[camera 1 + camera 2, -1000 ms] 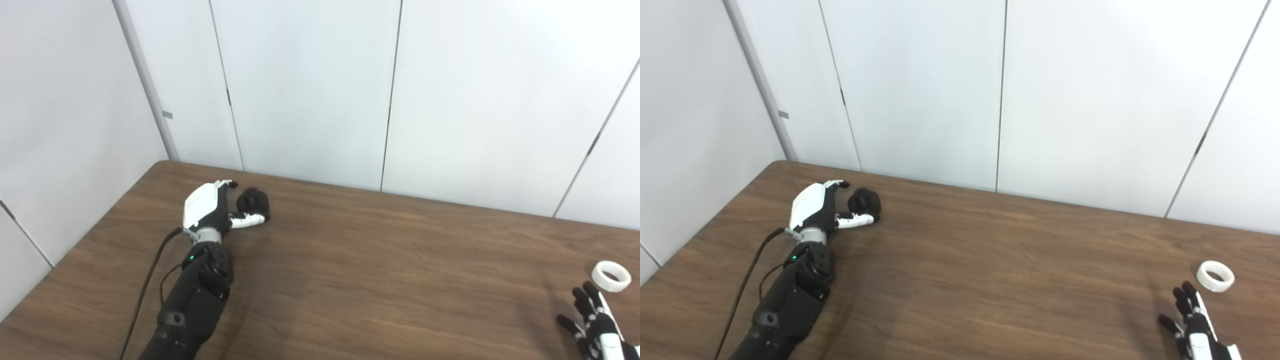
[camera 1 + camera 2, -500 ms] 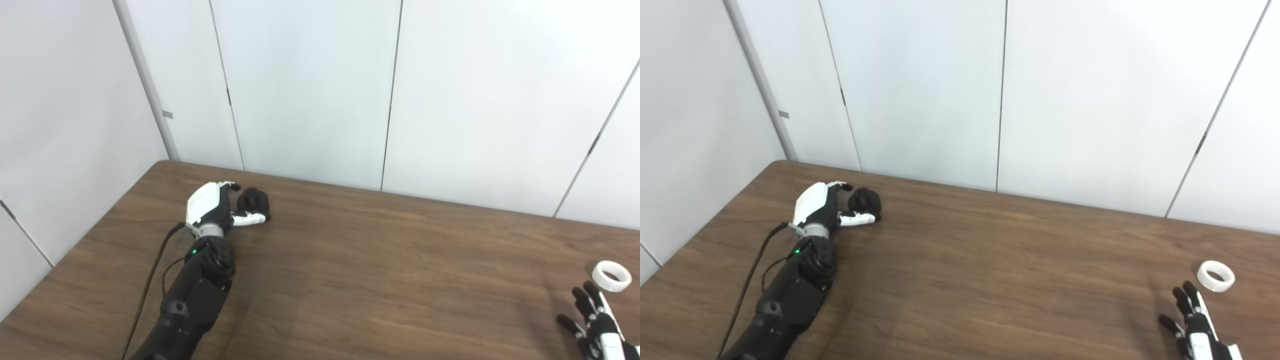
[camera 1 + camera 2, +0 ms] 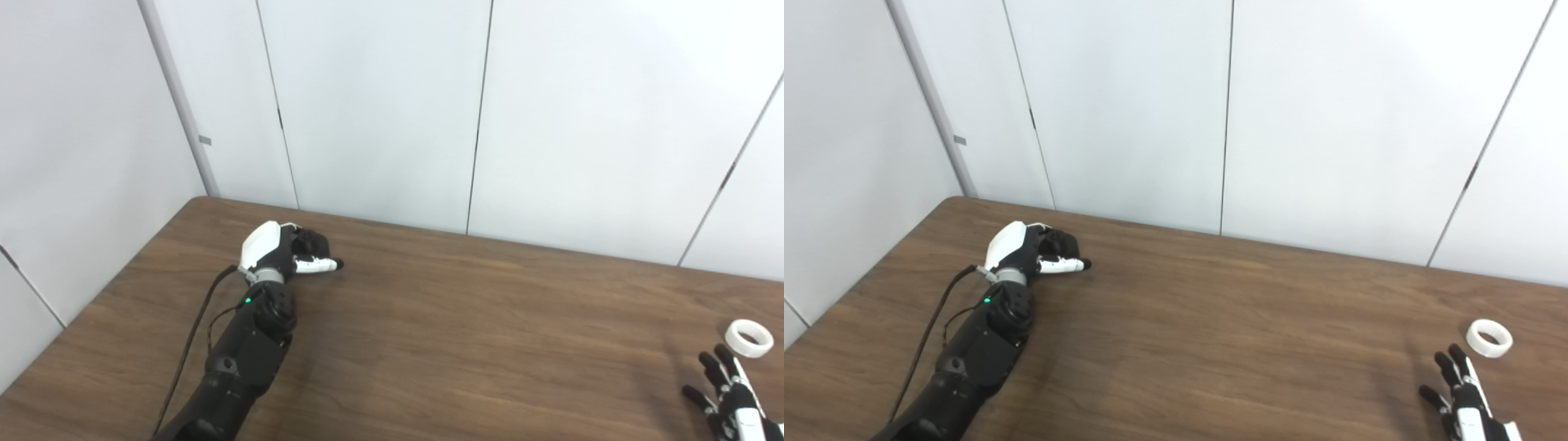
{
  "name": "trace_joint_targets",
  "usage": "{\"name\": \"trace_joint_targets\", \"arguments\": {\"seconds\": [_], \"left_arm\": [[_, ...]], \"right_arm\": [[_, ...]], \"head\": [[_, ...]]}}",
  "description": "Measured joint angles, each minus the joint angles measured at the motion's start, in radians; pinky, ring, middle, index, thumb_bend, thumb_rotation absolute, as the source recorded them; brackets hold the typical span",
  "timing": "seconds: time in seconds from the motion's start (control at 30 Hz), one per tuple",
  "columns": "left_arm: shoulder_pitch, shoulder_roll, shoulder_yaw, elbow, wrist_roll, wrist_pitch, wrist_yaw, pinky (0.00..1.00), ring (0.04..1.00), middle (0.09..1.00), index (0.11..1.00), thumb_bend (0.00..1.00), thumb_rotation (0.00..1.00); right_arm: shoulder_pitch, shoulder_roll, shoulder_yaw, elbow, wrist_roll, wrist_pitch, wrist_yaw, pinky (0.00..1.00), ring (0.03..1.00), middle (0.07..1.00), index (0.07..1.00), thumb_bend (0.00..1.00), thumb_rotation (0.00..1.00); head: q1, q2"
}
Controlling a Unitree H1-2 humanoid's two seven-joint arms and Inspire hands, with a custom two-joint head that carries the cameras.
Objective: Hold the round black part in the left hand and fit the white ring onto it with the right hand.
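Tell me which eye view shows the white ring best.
The right eye view. The white ring sits well inside that picture on the brown wooden table, beyond the open right hand. The left eye view shows it whole too, but close to the picture's right edge.

1 blk part (image 3: 311,243), 1 white ring (image 3: 748,338), 2 hands (image 3: 269,254) (image 3: 729,395)

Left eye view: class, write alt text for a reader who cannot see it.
The left robot hand wraps around a round black part on a brown table. Far right, the open right robot hand rests just short of a white ring.
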Motion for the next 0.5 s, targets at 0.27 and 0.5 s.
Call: {"name": "trace_joint_targets", "arguments": {"seconds": [0.27, 0.5], "left_arm": [[0.0, 0.002, -0.01, 0.003, 0.0, 0.0, 0.0, 1.0, 0.963, 0.889, 0.747, 0.99, 0.33], [0.0, 0.011, -0.012, 0.0, 0.0, 0.003, 0.0, 1.0, 0.976, 0.901, 0.759, 0.96, 0.3]], "right_arm": [[0.002, 0.0, 0.0, -0.003, -0.003, 0.0, -0.001, 1.0, 1.0, 0.957, 0.987, 0.5, 1.0], [0.002, 0.0, 0.0, -0.004, -0.002, 0.0, -0.001, 1.0, 1.0, 0.958, 0.989, 0.51, 1.0]], "head": [[0.0, 0.002], [0.003, 0.009]]}}
